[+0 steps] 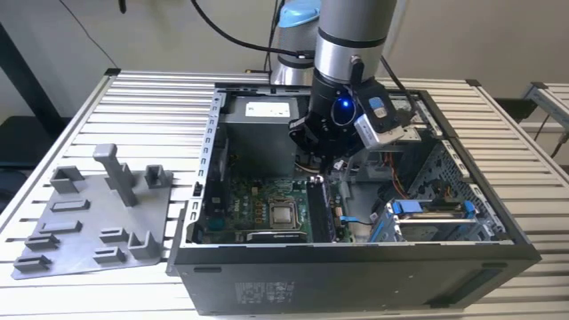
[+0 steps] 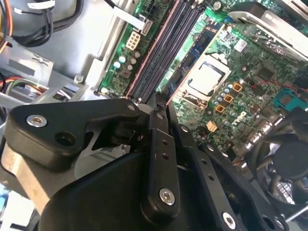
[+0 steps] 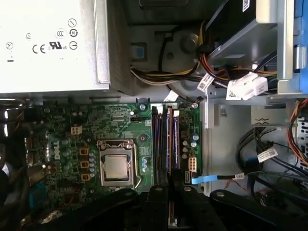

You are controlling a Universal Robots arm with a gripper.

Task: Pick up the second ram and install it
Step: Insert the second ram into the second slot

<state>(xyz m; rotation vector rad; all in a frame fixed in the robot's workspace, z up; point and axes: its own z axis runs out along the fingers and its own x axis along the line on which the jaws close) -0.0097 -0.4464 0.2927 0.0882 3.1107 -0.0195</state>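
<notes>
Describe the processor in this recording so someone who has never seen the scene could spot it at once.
On the slatted table stands an open black computer case, with a green motherboard lying inside. Near the board's middle sits the processor, next to the long dark memory slots. It is the one flat, square, silver plate there, held in a metal frame.

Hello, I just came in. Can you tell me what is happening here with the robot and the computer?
A robot arm is working inside an open computer case. Its end effector hangs low over the green motherboard, directly above the long memory slots. A stick is seated in one slot. The end effector grips the second ram.
</notes>
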